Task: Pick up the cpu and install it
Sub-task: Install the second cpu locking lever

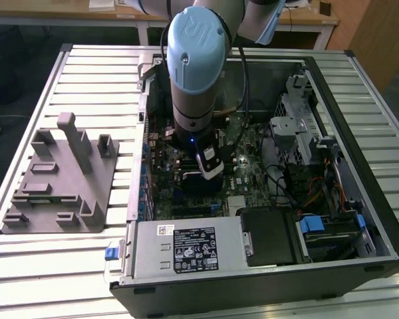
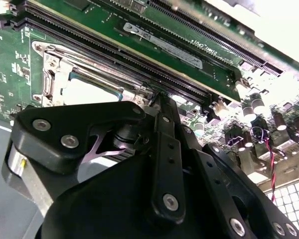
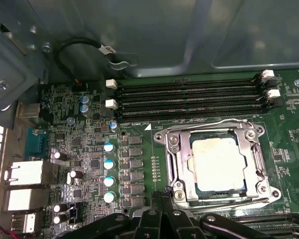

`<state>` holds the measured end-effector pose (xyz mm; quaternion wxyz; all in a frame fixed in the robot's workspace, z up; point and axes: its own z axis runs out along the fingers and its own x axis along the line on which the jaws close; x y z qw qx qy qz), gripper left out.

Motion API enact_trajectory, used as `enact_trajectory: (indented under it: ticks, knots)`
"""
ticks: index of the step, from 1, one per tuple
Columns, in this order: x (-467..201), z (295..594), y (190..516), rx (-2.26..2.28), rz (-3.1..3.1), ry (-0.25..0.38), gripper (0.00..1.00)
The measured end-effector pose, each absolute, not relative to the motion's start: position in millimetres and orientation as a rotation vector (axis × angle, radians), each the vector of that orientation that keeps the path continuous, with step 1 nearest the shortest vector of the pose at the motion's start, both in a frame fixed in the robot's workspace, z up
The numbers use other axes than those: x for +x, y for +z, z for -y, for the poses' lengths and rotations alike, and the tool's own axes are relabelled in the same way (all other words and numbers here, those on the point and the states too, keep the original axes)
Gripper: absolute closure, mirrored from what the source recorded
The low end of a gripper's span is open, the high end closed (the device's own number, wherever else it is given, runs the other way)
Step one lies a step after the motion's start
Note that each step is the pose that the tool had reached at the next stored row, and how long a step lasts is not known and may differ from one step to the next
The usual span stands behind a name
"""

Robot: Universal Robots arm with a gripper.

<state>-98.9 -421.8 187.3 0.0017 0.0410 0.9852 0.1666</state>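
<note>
The cpu point(image 3: 217, 162) is a pale silvery-beige square lying flat in the dark metal-framed socket point(image 3: 177, 164) on the green motherboard point(image 3: 89, 144); the socket frame surrounds its edges. It also shows as a pale patch in the second wrist view point(image 2: 87, 92). My gripper point(image 3: 164, 192) hangs just beside one corner of the socket, apart from the chip. Its black fingers point(image 2: 162, 119) are pressed together, shut, with nothing between them. In the exterior view the arm point(image 1: 196, 80) reaches down into the open computer case point(image 1: 359, 166).
A grey plastic block fixture point(image 1: 60, 179) stands on the slatted table at the exterior view's left. Inside the case are memory slots point(image 3: 189, 97), capacitors point(image 3: 108, 164), a power supply point(image 1: 186, 249), a drive cage point(image 1: 299, 123) and loose cables point(image 1: 319, 193).
</note>
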Motion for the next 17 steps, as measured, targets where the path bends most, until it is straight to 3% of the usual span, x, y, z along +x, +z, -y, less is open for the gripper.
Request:
enact_trajectory:
  ticks: [14, 16, 17]
  knots:
    - [-99.0, 420.8, 224.5, 0.129, -3.095, 0.497, 0.89]
    - [-98.8, 420.5, 228.5, 0.130, -3.097, 0.482, 0.89]
    - [-98.1, 419.2, 233.5, 0.138, -3.103, 0.418, 0.89]
